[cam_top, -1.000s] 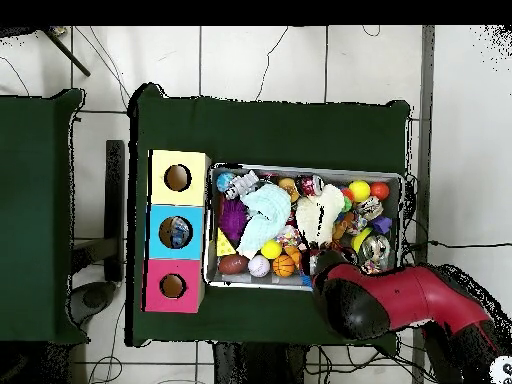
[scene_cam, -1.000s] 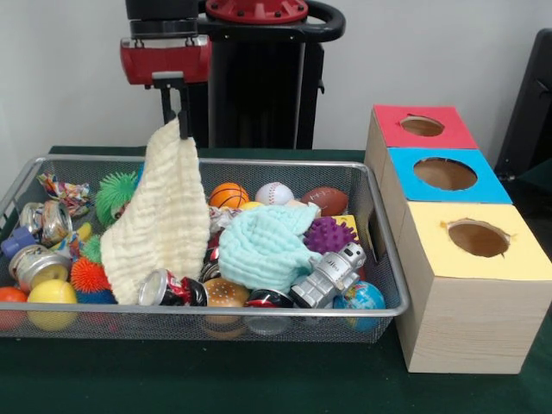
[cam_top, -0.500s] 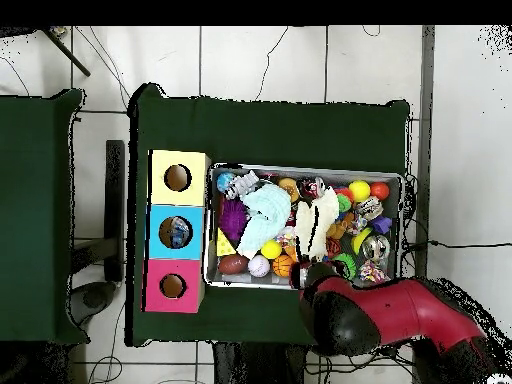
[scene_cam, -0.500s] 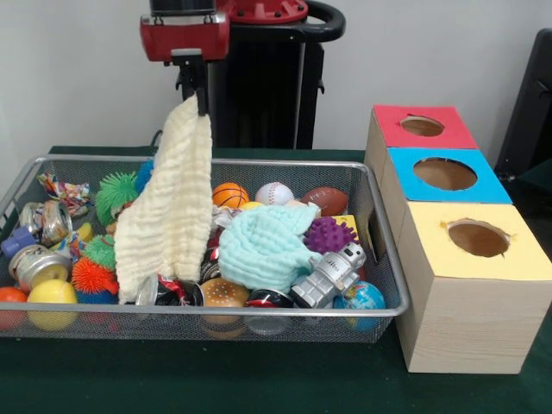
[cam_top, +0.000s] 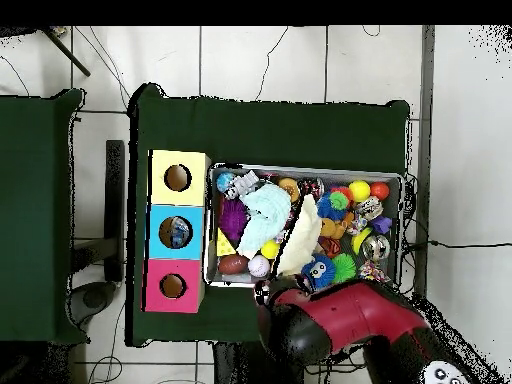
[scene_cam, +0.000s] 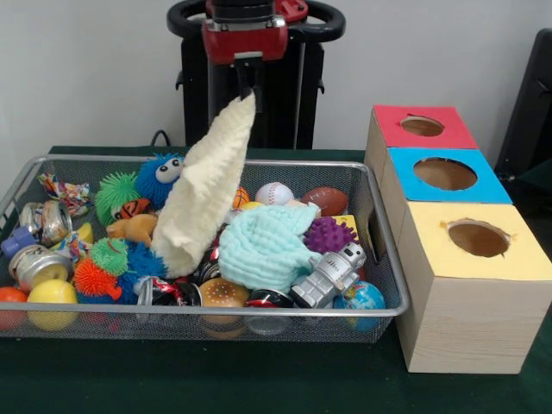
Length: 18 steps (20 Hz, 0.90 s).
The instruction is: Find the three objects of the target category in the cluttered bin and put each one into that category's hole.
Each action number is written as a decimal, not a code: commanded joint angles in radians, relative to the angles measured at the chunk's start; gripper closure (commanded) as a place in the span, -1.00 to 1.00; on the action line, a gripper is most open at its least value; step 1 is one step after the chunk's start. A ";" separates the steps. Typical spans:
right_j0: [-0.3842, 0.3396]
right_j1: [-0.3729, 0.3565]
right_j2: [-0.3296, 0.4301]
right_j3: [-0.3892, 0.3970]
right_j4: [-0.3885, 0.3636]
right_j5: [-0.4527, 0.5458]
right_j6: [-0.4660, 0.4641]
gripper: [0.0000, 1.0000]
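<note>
1. Gripper [scene_cam: 246,86] hangs above the far rim of the wire-mesh bin [scene_cam: 259,310], its fingers clamped on the top corner of a cream cloth [scene_cam: 207,194]; the cloth slants down and to the picture's left in the front view, its lower end resting among the clutter.
2. Overhead view: red and black arm [cam_top: 340,320] reaches in from the bottom edge; the cream cloth [cam_top: 300,235] shows as a pale strip over the middle of the bin [cam_top: 305,167].
3. Bin contents, front view: mint cloth [scene_cam: 263,246] bunched at centre; silver toy robot [scene_cam: 332,274] beside it and a globe ball [scene_cam: 362,297] at the near right corner; purple spiky ball [scene_cam: 328,233], brown football [scene_cam: 326,200] and baseball [scene_cam: 274,192] along the far side.
4. Left half: blue fuzzy toy with eyes [scene_cam: 159,177], green spiky ball [scene_cam: 116,194], orange spiky ball [scene_cam: 89,276], crushed cans [scene_cam: 39,259], yellow ball [scene_cam: 52,297].
5. One printed wrapper [scene_cam: 65,191] lies at the far left corner; others possibly buried, cannot tell from either view.
6. Three boxes stand in a row just right of the bin; red-topped box [scene_cam: 423,142] farthest from the camera, its round hole [scene_cam: 423,126] open; blue-topped box [scene_cam: 444,177] in the middle, yellow-topped box [scene_cam: 470,276] nearest.
</note>
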 commanded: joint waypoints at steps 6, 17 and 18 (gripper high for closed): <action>0.089 -0.033 -0.133 0.143 0.022 -0.112 0.165 1.00; 0.196 -0.009 -0.253 0.132 0.028 -0.167 0.174 1.00; 0.198 -0.006 -0.256 0.127 0.033 -0.166 0.166 1.00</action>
